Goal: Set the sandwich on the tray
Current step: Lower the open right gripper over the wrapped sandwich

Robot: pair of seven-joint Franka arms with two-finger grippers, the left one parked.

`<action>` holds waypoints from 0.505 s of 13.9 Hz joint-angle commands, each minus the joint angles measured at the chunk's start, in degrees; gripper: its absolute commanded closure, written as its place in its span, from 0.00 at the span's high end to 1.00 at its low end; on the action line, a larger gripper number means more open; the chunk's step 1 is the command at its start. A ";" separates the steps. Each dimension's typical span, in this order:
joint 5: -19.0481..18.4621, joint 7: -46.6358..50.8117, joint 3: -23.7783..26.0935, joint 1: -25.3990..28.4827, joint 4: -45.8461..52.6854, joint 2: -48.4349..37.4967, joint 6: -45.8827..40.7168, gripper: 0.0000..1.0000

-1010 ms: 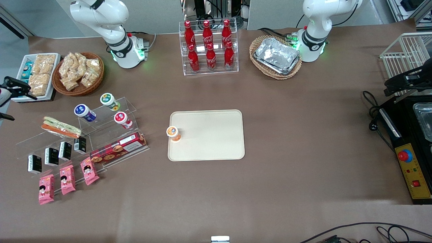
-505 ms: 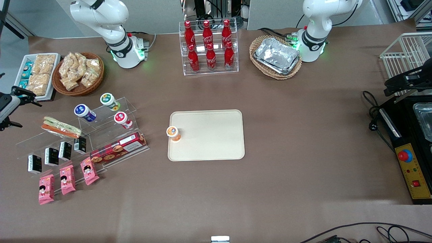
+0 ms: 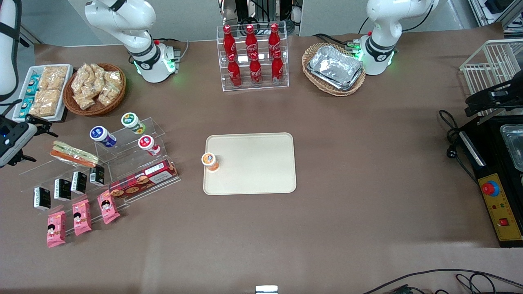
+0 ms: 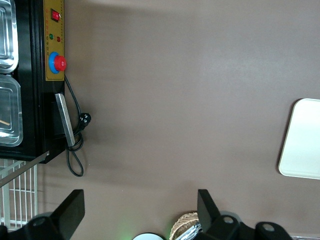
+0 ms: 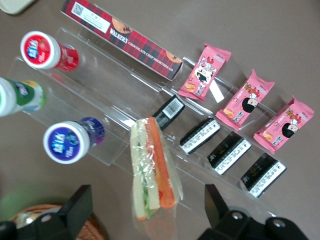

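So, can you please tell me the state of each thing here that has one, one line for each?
sandwich: wrapped, lying on the clear stand, not gripped.
tray: flat on the table, no sandwich on it.
orange cup: upright, lid on, at the tray's edge.
gripper: open, above the sandwich, holding nothing.
cookie box: closed, lying on the stand.
cola bottles: upright, capped, in their rack.

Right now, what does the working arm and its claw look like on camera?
The arm is glossy white with a black band. Its base has a black ring and glows green. The claw is black on a grey wrist block with a blue light; the wrist view shows two open dark fingers above the sandwich.
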 commanded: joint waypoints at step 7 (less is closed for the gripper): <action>-0.39 -9.35 -2.54 -0.67 -10.55 -1.52 11.51 1.00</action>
